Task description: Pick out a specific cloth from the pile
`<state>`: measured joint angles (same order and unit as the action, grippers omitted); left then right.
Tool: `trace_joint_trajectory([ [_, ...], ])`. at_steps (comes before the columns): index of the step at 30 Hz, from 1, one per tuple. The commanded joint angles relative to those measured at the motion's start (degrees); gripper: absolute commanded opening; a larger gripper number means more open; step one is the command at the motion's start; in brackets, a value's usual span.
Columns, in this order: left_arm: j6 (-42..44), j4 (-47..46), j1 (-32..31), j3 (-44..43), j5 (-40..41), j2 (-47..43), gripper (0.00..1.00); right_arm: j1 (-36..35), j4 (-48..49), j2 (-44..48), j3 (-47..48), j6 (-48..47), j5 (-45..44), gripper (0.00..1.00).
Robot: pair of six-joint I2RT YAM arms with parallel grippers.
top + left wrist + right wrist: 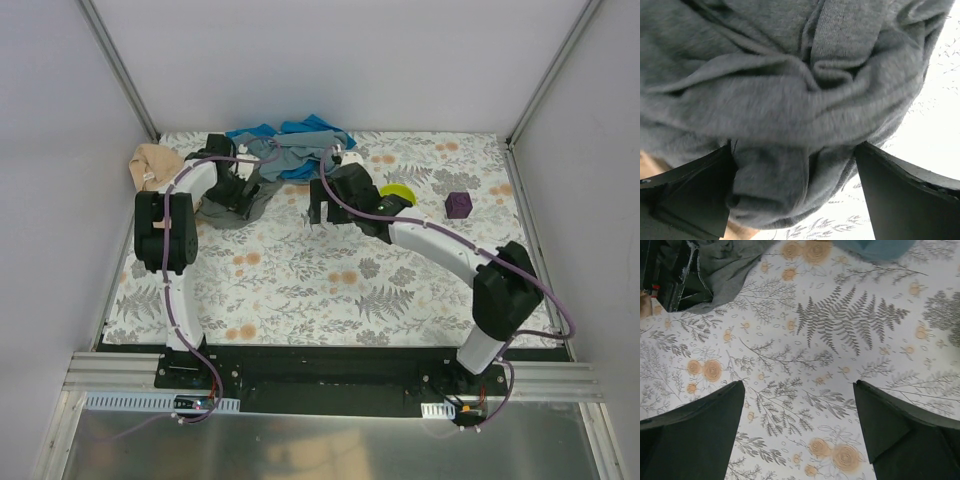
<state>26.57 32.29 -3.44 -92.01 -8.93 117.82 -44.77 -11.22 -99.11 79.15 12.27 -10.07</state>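
A tan cloth (152, 165) marks the left end of the pile (285, 155) on the counter's (300, 270) far side; just right of it the left claw (795, 147), jaws apart, straddles a bunched fold of the dark grey cloth (780, 90). Closing deep on that fold alone, then lifting clear of the bright blue cloth (305, 128), looks wisest. Further right, the right claw (797, 385) hangs spread and empty above the counter.

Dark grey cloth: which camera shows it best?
Left wrist: the dark grey cloth fills it, folds clear. The top view shows it small, partly under the left arm; the right wrist catches only a corner.
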Motion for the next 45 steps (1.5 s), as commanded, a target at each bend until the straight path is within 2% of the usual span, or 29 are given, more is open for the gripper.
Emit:
trace_joint_trajectory([
  [1,-1.0,1.4,-1.1,-2.8,0.5,1.4,0.99,0.9,-2.0,6.6,-3.6,-3.0,-6.4,0.99],
  [2,-1.3,1.4,-1.1,-3.1,0.9,1.9,0.97,1.3,-2.3,7.3,-4.4,-3.1,-6.8,1.0],
  [5,-1.4,2.7,-1.1,-3.9,1.4,2.6,0.44,2.0,-2.5,9.5,-6.3,-3.0,-7.5,0.99],
  [7,-1.5,3.8,-1.0,-4.2,2.5,1.1,0.0,2.3,-2.6,10.9,-7.3,-3.1,-8.0,0.99],
  [14,-5.6,6.0,0.5,-8.6,6.2,-17.1,0.0,3.6,-2.7,16.3,-10.7,-4.4,-10.7,0.99],
  [18,-4.7,9.4,-0.2,-12.0,0.6,-28.5,0.0,5.9,-2.1,19.3,-13.3,-2.7,-12.6,1.0],
  [26,-2.0,31.7,-5.9,-23.6,-9.3,-36.3,0.0,10.6,-2.1,25.5,-18.4,-1.0,-11.6,0.99],
  [32,-6.8,34.9,-9.0,-32.4,-17.3,-41.3,0.0,13.0,-2.1,29.5,-21.8,-0.3,-11.8,0.99],
  [36,-9.7,38.8,-14.3,-28.6,-28.2,-41.9,0.0,14.0,-2.4,32.4,-23.3,-0.1,-13.7,0.99],
  [41,-8.9,41.4,-31.2,-18.8,-23.2,-40.5,0.0,15.5,-2.8,36.2,-25.3,0.1,-16.1,0.99],
  [45,-8.1,39.0,-36.2,-13.1,-21.7,-38.9,0.0,16.6,-3.4,38.9,-26.4,0.3,-16.7,0.99],
])
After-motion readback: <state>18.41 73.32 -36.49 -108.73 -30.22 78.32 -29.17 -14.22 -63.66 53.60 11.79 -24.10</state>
